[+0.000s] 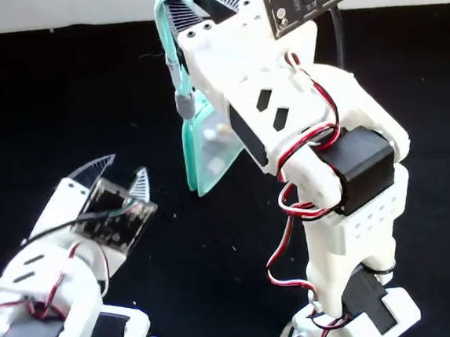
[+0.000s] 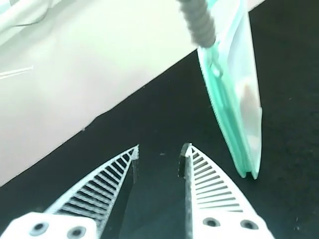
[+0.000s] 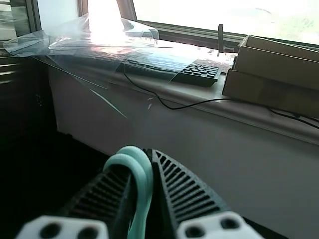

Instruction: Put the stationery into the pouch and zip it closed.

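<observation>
We are looking at the green pouch first. It is hanging up and down by its green loop. A gray bumpy piece is sitting where the loop is meeting the pouch. One side of the pouch is see-through. Something pale is showing inside it, but we cannot tell what it is. The low end of the pouch is hanging close to the black table. We cannot tell if it is touching the table.

The right gripper is holding the pouch up high. In the right wrist view we are seeing its two fingers pressing together on the green loop, one on each side. The right gripper is pinching the loop tight.

The left gripper is sitting lower down, near the pouch but not touching it. Its two fingers are spreading apart, and nothing is lying between them. In the left wrist view the left gripper is pointing over the table, and the pouch is hanging just off to one side of its tips.

Farther away, a white wall is standing behind the table. On the ledge above it a dark keyboard is lying beside some brown boxes. A thin black cable is running along the ledge.
</observation>
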Tool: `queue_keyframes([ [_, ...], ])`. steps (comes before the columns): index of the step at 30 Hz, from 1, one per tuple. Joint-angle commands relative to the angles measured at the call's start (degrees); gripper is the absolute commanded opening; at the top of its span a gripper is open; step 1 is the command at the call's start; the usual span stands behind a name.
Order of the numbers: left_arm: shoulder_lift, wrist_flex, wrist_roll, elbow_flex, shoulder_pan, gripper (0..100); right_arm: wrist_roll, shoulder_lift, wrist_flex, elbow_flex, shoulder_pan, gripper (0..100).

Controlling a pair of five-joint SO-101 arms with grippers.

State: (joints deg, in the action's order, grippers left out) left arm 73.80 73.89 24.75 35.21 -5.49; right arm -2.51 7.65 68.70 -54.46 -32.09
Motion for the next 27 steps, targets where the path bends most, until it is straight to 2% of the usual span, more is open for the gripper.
queue_keyframes([
  [1,-5.14,-1.76,-0.44,-4.44,-4.00,17,0.62,0.84,0.13,-0.22,-0.13,0.6],
  [7,-9.71,-8.88,-0.44,-6.46,-5.32,17,0.53,0.84,0.04,-0.40,-0.04,0.6],
  [14,-10.33,-9.23,-0.44,-6.37,-5.49,17,0.44,1.19,-1.54,-0.92,2.24,0.6],
  [19,-10.24,-9.23,-0.44,-6.99,-5.85,17,0.44,1.01,-1.63,-8.92,3.74,0.6],
  [23,-10.42,-9.14,-0.44,-8.22,-10.86,17,0.44,0.92,-1.54,-10.33,4.44,0.6],
  [27,-10.86,-9.23,-0.44,-9.63,-12.79,17,0.44,0.92,-1.54,-10.33,6.02,0.6],
])
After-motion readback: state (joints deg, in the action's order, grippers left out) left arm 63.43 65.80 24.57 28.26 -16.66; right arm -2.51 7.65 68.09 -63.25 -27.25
